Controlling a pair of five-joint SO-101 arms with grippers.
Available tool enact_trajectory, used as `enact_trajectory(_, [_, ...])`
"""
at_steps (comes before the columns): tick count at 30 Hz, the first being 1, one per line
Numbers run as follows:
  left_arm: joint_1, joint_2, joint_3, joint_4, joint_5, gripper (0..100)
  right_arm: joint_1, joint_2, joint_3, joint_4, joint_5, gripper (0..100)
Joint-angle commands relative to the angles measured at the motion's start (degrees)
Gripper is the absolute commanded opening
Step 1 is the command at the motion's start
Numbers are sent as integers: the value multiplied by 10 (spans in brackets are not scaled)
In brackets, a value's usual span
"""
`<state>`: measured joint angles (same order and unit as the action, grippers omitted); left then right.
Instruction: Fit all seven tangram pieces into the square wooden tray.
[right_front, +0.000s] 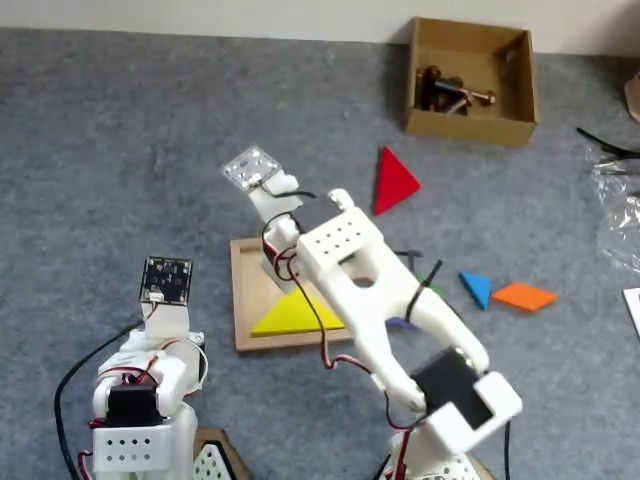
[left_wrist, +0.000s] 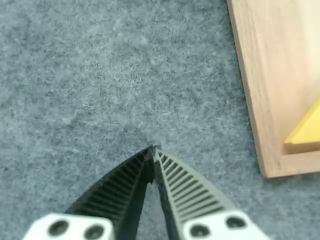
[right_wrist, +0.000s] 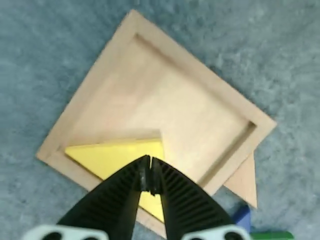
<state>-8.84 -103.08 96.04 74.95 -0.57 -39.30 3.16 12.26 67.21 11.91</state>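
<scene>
The square wooden tray (right_front: 241, 300) lies mid-table with a yellow triangle (right_front: 290, 315) in its near corner. My right gripper (right_wrist: 150, 161) hovers shut and empty over the yellow triangle (right_wrist: 107, 156) inside the tray (right_wrist: 150, 90). A wood-coloured triangle (right_wrist: 245, 180) lies against the tray's outer edge. My left gripper (left_wrist: 152, 150) is shut on nothing, low over the grey mat beside the tray (left_wrist: 257, 100). Loose on the mat are a red triangle (right_front: 395, 180), a blue triangle (right_front: 477, 288) and an orange piece (right_front: 522, 296). Green (right_front: 432, 290) and purple (right_front: 400, 322) pieces peek from under the right arm.
A cardboard box (right_front: 470, 80) with small metal parts stands at the back right. Clear plastic wrap (right_front: 620, 220) and a black cable lie at the right edge. Open grey mat stretches left of and behind the tray.
</scene>
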Motion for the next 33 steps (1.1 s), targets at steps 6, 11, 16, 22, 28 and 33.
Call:
enact_trajectory(6, [-6,1,12,3,3,6,17,36,-2,-50,-6,4])
enact_trajectory(11, [-6,1,12,3,3,6,24,48,-2,-50,-6,4])
enact_trajectory(16, [-6,1,12,3,3,6,30,68,-2,-49,-6,4])
enact_trajectory(22, [-6,1,12,3,3,6,47,76,-2,-45,-6,4])
enact_trajectory(28, [-6,1,12,3,3,6,56,78,-2,-11,-6,4])
enact_trajectory(33, [-6,1,12,3,3,6,54,79,-1,4,-6,4])
